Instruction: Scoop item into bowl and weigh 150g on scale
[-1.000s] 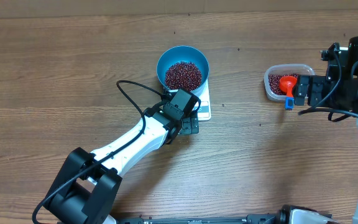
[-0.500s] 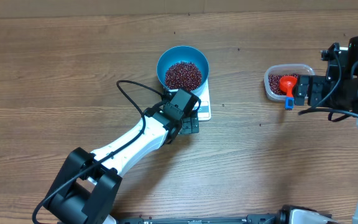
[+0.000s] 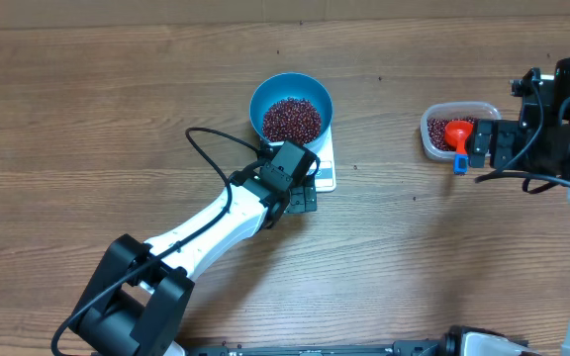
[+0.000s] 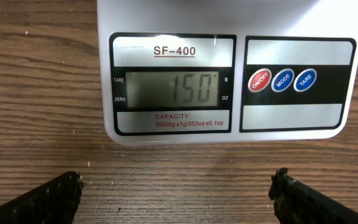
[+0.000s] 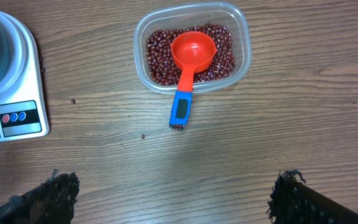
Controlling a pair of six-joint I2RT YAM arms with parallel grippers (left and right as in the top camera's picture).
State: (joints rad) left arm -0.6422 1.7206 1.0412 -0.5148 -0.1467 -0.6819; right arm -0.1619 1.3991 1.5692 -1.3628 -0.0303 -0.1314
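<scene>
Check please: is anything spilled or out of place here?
Only a little: two dark specks, likely stray beans, lie on the wooden table between the scale and the clear tub. Nothing else stands out.

Matt grained wood table [image 3: 87,109], glossy white plastic scale [image 4: 229,18], smooth blue bowl [image 3: 291,106], clear plastic tub [image 5: 191,45]

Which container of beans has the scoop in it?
The clear tub: the red scoop rests in it. The blue bowl on the scale holds only beans.
</scene>
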